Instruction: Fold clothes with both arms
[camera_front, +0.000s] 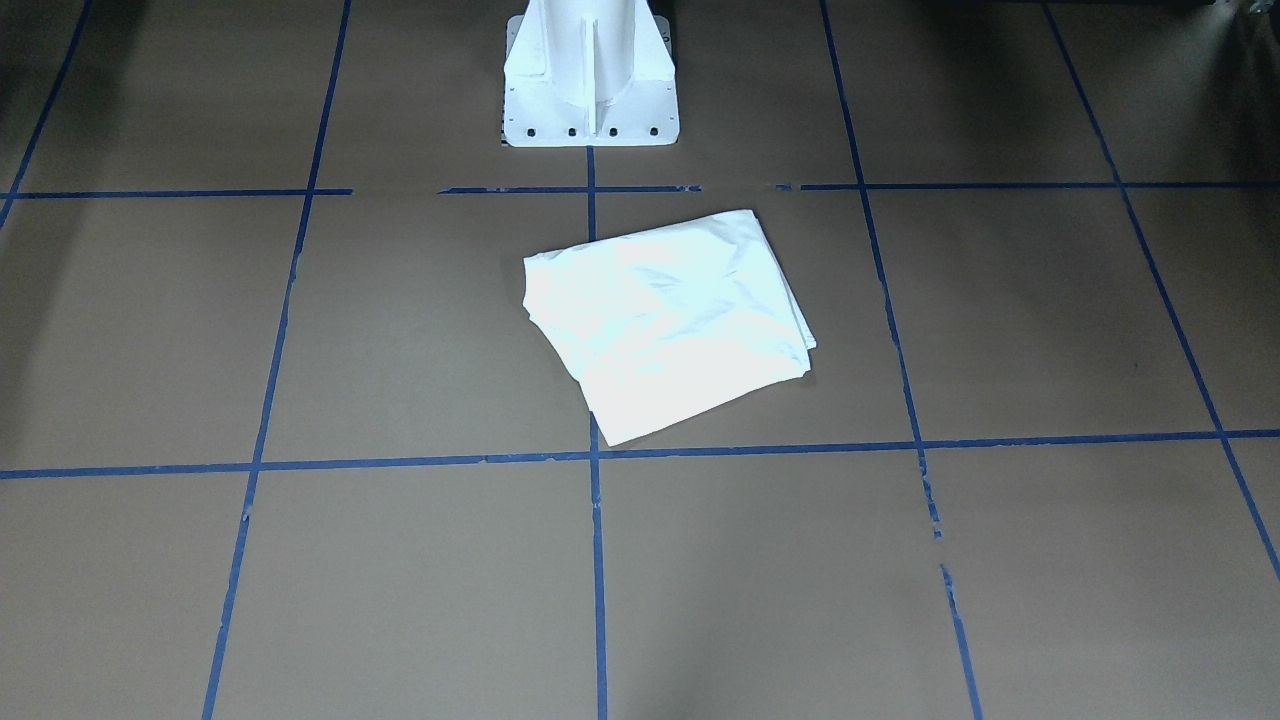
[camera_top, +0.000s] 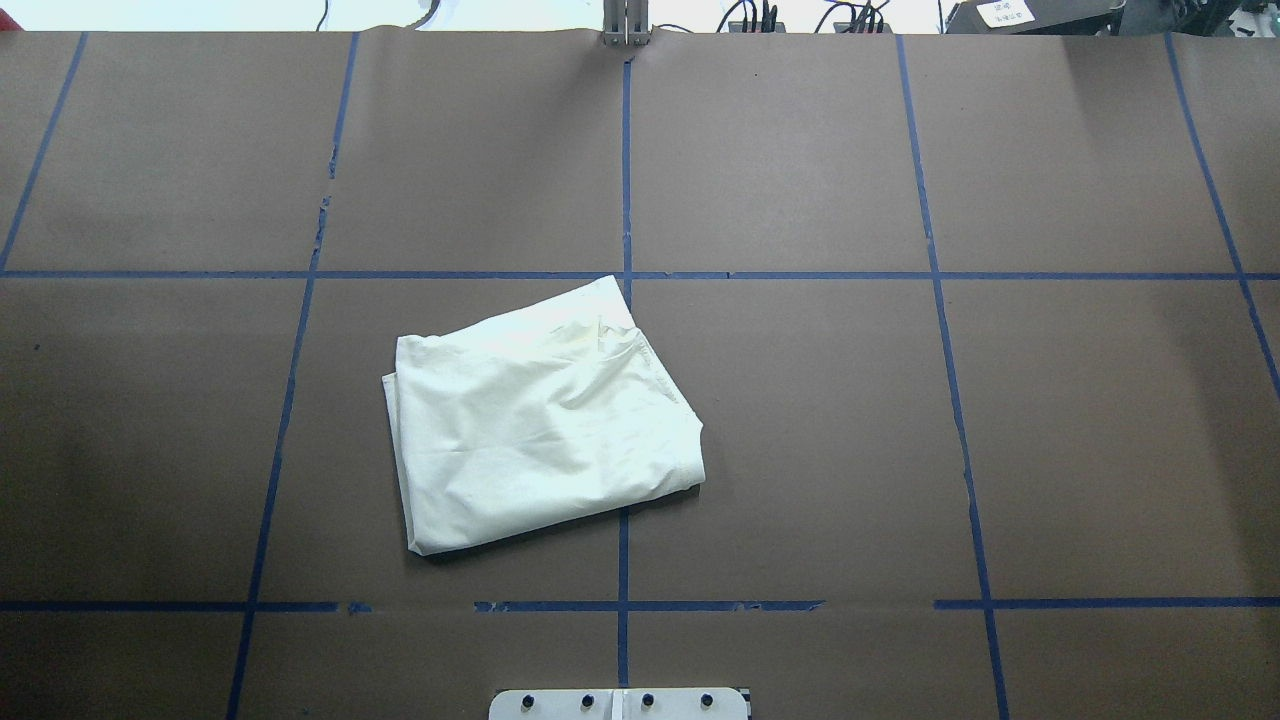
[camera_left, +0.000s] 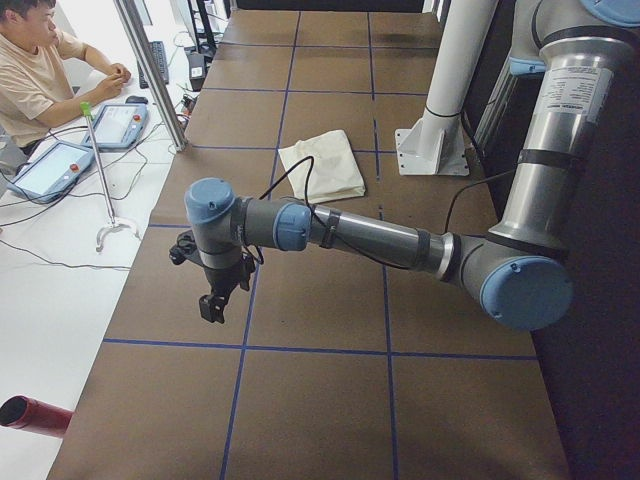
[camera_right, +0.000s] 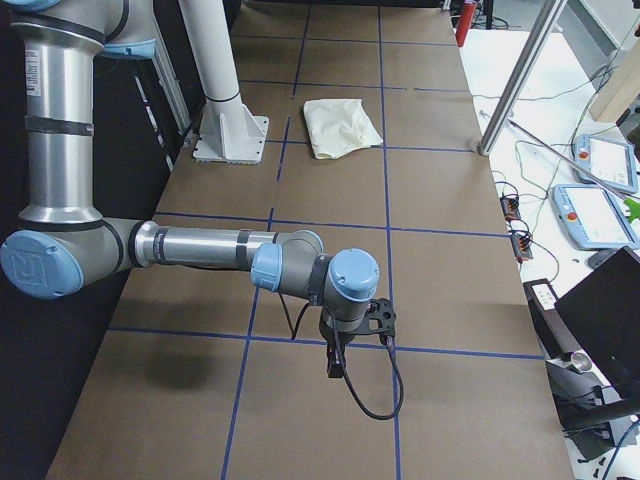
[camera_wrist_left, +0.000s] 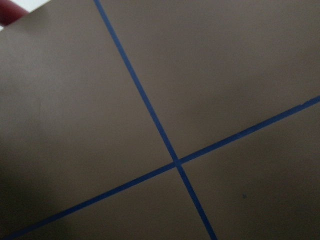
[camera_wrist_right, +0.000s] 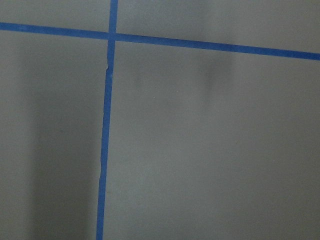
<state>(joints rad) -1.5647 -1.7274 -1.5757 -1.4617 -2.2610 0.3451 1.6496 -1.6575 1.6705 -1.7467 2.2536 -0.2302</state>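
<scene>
The cream-white shirt (camera_top: 545, 418) lies folded into a rough rectangle near the table's middle, plain side up, with the print hidden. It also shows in the front-facing view (camera_front: 665, 320) and in both side views (camera_left: 322, 167) (camera_right: 341, 126). No gripper touches it. My left gripper (camera_left: 213, 305) hangs over the table far out at the left end, seen only in the exterior left view. My right gripper (camera_right: 336, 367) hangs over the far right end, seen only in the exterior right view. The left one is open; I cannot tell whether the right one is open or shut. Both wrist views show brown table and blue tape, the left one also a bit of red and white in a corner.
The white pedestal base (camera_front: 590, 75) stands just behind the shirt. Blue tape lines (camera_top: 625, 170) divide the brown table into squares. An operator (camera_left: 35, 70) sits beyond the table's far edge with tablets (camera_left: 118, 125). A red object (camera_left: 35, 416) lies off the left end.
</scene>
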